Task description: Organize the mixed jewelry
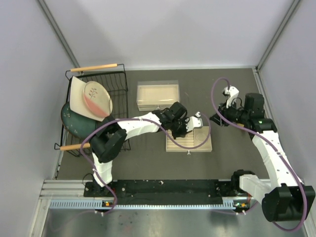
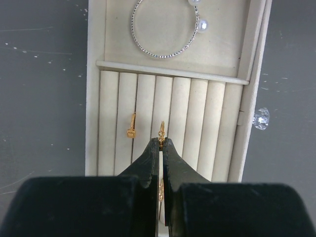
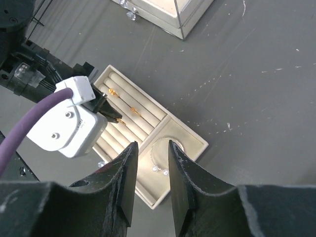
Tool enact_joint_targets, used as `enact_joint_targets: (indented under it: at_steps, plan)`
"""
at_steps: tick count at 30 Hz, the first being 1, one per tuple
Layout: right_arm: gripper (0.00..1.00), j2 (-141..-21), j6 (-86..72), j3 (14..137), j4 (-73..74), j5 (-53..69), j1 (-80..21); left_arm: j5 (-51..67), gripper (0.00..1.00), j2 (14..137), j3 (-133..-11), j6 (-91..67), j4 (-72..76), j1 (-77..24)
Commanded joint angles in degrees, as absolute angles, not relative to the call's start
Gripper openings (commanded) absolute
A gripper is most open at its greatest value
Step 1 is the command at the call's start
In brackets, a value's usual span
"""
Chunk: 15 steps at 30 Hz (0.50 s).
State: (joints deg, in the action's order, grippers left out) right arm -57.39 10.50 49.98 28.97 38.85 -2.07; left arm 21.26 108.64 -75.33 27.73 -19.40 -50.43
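The beige slotted tray (image 2: 92, 98) lies in front of me. My left gripper (image 2: 161, 141) is shut on a small gold ring (image 2: 161, 131) at its tips, over a middle slot. A second gold ring (image 2: 131, 126) sits in a slot to the left. Another gold piece (image 2: 161, 190) shows in the slot under the jaws. The silver bracelet (image 2: 154, 53) with pearl ends lies in the tray's flat compartment. My right gripper (image 3: 152, 143) is open and empty, high above the tray (image 3: 195, 136) and the bracelet (image 3: 152, 149). In the top view the left gripper (image 1: 190, 126) is over the tray (image 1: 200, 140); the right gripper (image 1: 217, 120) hovers to its right.
A clear box (image 1: 158, 95) stands behind the tray. A black dish rack (image 1: 118, 81) with a plate (image 1: 91, 98) and a green bowl (image 1: 71, 121) is at the left. A crystal knob (image 2: 260, 118) sticks out of the tray's front side.
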Motion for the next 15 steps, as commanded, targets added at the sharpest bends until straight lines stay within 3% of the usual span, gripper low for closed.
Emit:
enact_joint_targets:
  at_steps: [1,15]
  plan:
    - [0.31,-57.1,11.2,49.4,25.9,40.5,-1.3,20.2,0.0,109.4,-76.9,28.9,-18.1,-51.0]
    - [0.31,-56.8,11.3,48.7,25.5,40.7,-1.1,19.6,0.0,111.2,-76.3,29.8,-17.9,-51.9]
